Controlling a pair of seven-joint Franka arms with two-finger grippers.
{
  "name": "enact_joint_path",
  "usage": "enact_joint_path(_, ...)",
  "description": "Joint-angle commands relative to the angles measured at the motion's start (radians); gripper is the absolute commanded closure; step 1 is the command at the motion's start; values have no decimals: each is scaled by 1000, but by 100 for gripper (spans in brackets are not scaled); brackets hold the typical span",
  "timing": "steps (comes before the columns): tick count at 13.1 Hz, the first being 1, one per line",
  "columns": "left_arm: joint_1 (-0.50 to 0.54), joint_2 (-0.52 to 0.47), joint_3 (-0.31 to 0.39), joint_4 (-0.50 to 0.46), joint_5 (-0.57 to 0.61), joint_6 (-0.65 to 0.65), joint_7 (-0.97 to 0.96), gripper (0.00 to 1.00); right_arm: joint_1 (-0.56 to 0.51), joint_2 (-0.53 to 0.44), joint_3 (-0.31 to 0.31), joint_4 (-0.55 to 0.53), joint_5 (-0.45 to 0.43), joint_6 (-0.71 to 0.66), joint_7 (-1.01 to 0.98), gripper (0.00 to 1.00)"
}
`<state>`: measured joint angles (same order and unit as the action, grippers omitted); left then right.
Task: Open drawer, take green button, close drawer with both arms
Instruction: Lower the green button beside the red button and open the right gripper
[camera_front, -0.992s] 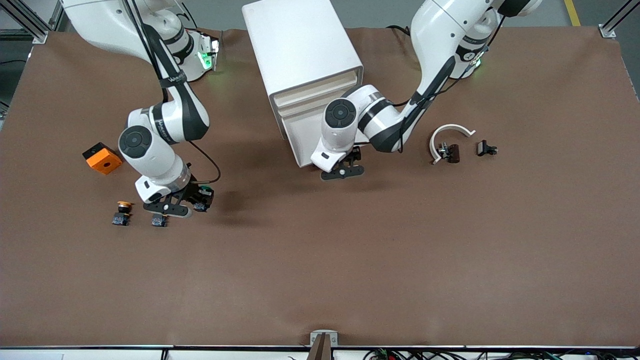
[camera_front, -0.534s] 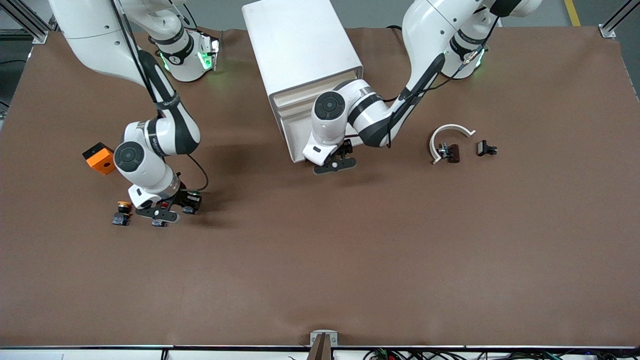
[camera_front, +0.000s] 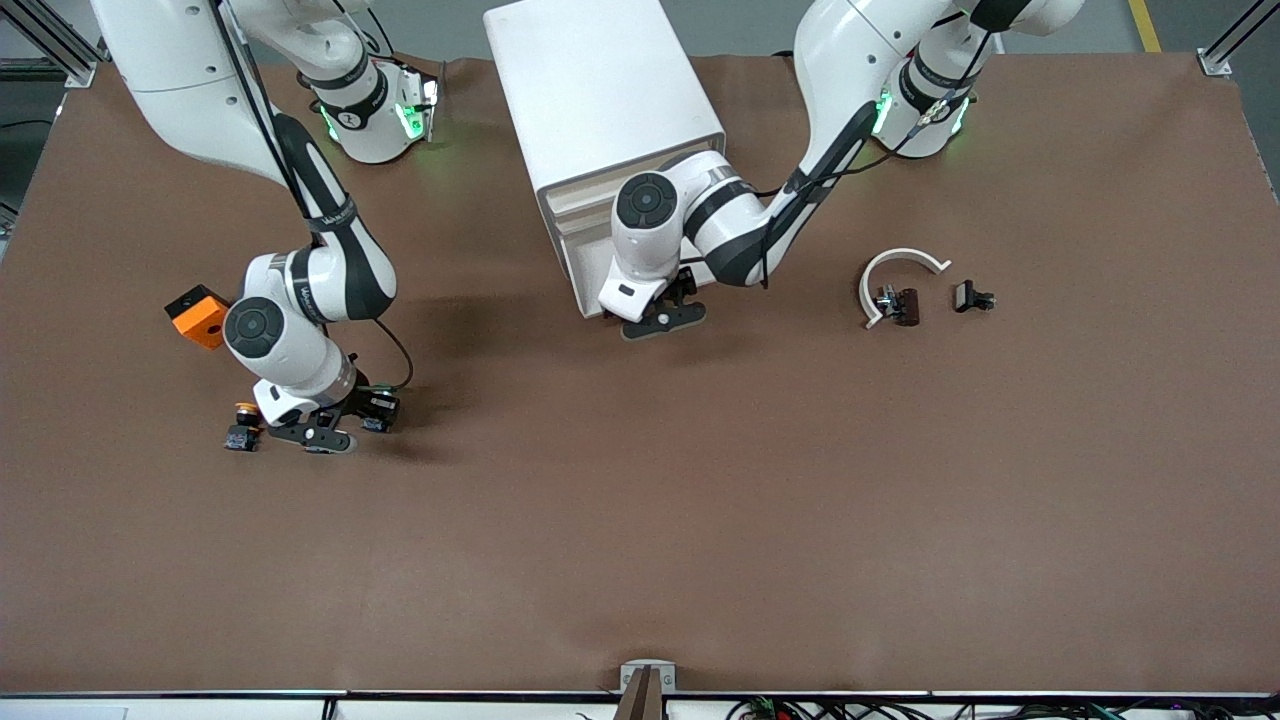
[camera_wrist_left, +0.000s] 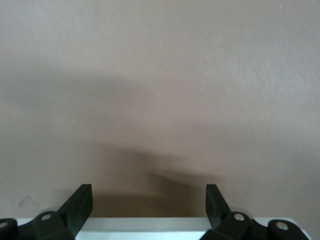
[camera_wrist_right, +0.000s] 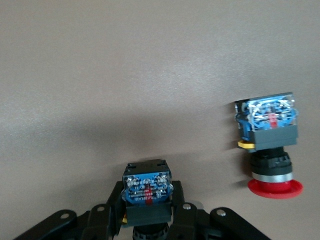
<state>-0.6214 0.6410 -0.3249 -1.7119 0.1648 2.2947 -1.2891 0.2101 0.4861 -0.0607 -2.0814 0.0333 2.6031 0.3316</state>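
1. Left gripper (camera_front: 664, 318), jaws wide and empty, sits at the front of the white cabinet (camera_front: 600, 100), pressing toward its lowest drawer (camera_front: 590, 280), which is still well open.
2. Right gripper (camera_front: 320, 430) is clamped on the button (camera_wrist_right: 147, 192), low over the table (camera_front: 700, 500) near the right arm's end, beside a red-capped button (camera_wrist_right: 270, 150).
3. Taking seems done; closing remains.
4. Brown mat covers the table; grey floor shows at its edge.

No text, label, brand, number or sign can be read anywhere: the lettering on the right arm's (camera_front: 310, 270) black forearm band is too small to make out, and the tiny print on the held button's (camera_wrist_right: 147, 189) blue body is illegible too.
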Motion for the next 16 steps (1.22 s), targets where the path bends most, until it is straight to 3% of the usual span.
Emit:
enact_joint_path(1,-49,12,-5,28,-40,-6,-39,0,14,22,4,30,-12,-15,26,100)
enact_joint_path(8,-84,14,-3,34,-146,-6,-45,0,74,29,-5,32,-21,-15,106,100)
enact_joint_path(16,-93,39,-5,34,-231,-15,-41,0,72,31,-19,66,-23,-15,142,100)
